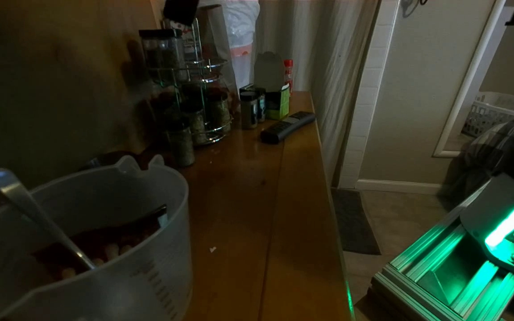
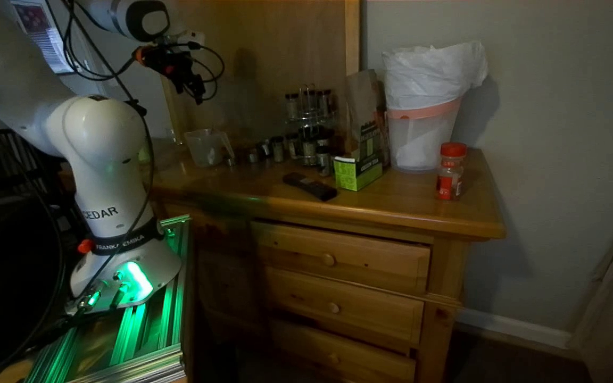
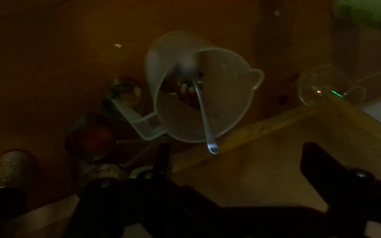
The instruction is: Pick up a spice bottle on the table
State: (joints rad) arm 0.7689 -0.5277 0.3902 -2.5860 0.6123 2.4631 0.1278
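Note:
The glossy brown wooden table [image 1: 239,214] also shows in an exterior view [image 2: 402,205] and in the wrist view [image 3: 55,53]. Dark-lidded spice bottles fill a wire rack. One bottle [image 1: 181,145] stands at its near side, and another [image 1: 249,110] stands by the green box. A red-capped bottle [image 2: 450,175] stands near the table's end. In the wrist view a dark-lidded bottle [image 3: 13,175] is at the lower left. My gripper [image 2: 198,96] is high above the plastic pitcher, away from the bottles. In the wrist view its fingers [image 3: 236,148] are wide apart with nothing between them.
The plastic pitcher [image 3: 203,96] holds a spoon and food. The wire rack [image 2: 306,118], remote [image 2: 311,186], green box [image 2: 358,173] and bag-lined bucket [image 2: 423,133] stand along the table. A wooden panel [image 2: 285,48] rises behind. Small cups [image 3: 91,138] lie by the pitcher.

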